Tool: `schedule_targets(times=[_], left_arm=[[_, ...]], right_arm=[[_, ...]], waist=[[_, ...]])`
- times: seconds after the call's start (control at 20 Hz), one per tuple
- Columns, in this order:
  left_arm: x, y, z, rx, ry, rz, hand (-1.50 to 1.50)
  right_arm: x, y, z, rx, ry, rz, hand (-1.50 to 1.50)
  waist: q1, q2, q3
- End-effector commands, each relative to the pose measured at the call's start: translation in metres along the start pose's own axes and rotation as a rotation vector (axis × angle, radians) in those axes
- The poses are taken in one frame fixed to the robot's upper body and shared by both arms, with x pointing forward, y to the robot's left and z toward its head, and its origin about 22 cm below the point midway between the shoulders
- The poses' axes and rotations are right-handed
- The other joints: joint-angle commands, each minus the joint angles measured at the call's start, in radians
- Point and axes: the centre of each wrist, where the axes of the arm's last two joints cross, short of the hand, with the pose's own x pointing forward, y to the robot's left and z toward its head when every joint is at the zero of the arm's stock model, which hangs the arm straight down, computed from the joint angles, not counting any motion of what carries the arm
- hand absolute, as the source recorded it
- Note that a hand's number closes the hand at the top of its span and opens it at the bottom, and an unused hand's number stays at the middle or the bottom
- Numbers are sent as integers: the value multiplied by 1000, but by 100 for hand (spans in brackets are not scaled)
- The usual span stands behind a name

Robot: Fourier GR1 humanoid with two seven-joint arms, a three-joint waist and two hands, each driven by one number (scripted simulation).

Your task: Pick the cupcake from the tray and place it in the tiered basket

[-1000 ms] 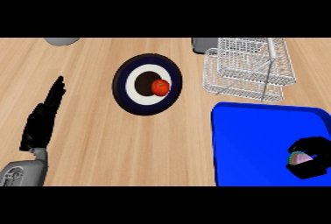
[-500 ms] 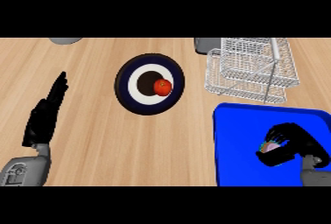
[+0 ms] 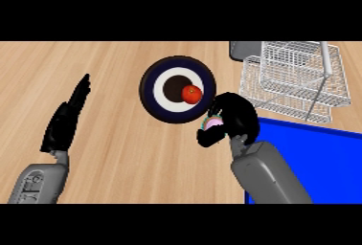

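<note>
- the cupcake [image 3: 214, 123] sits in the right hand [image 3: 233, 117], only a pale pink bit showing between the black fingers
- the right hand is curled round the cupcake, held over the wooden surface [image 3: 134, 162] just left of the blue tray [image 3: 318, 153], at the lower right rim of the dark round plate [image 3: 152, 91]
- a red fruit [image 3: 191, 94] lies on the plate
- the wire tiered basket [image 3: 297, 81] stands up and to the right, apart from the hand
- the left hand [image 3: 65, 122] rests at the left, fingers straight and together
</note>
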Motion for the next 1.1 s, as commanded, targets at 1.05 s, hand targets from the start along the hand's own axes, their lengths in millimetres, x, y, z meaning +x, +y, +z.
schedule_targets(times=[1.05], left_arm=[[-16, 26, 22, 76, 42, -5, 0]], right_arm=[[157, -106, -7, -610, -161, -111, 150]], waist=[[-88, -11, 1]])
